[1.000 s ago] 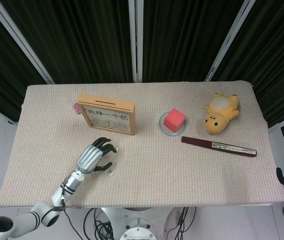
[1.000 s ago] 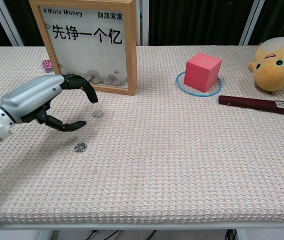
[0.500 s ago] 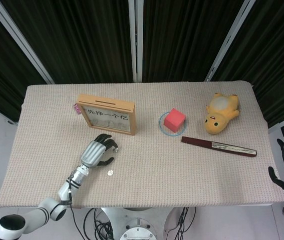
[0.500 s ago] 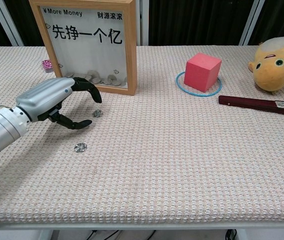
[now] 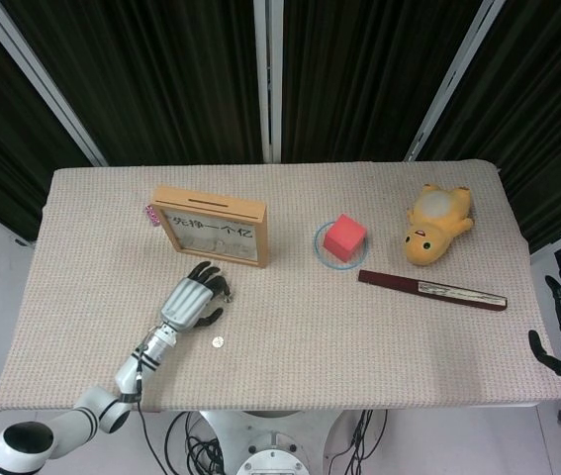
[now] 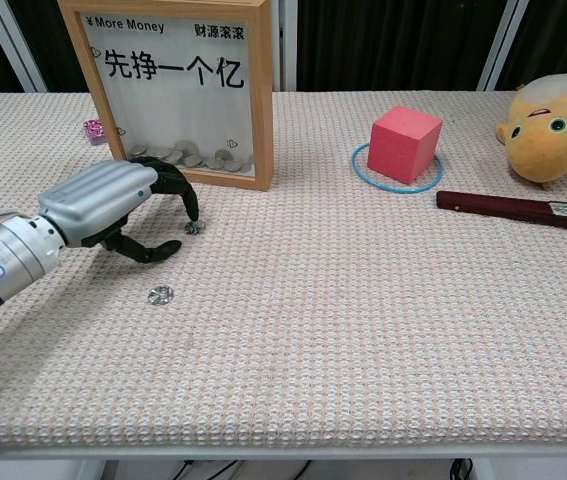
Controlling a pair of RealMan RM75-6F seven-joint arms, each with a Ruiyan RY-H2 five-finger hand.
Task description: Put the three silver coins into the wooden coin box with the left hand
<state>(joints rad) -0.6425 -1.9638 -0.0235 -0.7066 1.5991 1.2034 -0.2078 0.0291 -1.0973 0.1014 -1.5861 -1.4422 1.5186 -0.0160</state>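
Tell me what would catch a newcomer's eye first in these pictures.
Probably the silver-and-black left hand reaching across the beige woven table, its dark fingers curled down onto a small silver coin just in front of the wooden coin box with its clear front and Chinese lettering. Next, the bright colours at the right: a red cube sitting inside a blue ring, and a yellow plush toy near the far right edge.

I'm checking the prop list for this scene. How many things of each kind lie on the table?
Loose silver coins: 2
Wooden coin box: 1
Red cube: 1
Blue ring: 1
Yellow plush toy: 1
Folded fan: 1
Small pink object: 1
Total: 8
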